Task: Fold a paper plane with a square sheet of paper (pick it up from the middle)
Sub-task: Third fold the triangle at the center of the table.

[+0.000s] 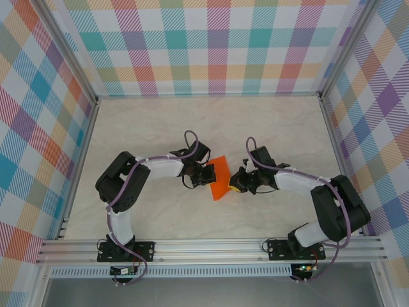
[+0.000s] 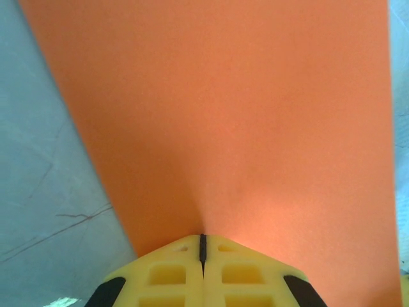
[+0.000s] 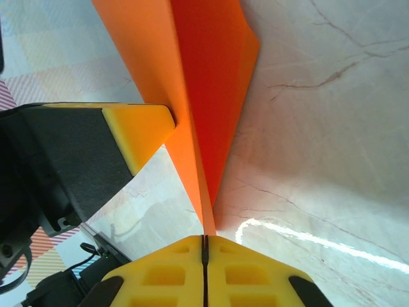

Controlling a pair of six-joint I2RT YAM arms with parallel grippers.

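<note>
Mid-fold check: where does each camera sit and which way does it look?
Top external: above and behind, looking down on the table; both arms, left gripper, right gripper.
Left wrist: looks along its shut gripper at the orange paper.
Right wrist: along its shut gripper; left gripper's finger at left.
All three share the orange paper.

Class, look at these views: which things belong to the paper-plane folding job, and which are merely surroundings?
Belongs to the job:
orange sheet of paper
left end effector, shut on it
right end effector, shut on it

Just surroundings:
marble tabletop
checked walls
aluminium frame rail
</note>
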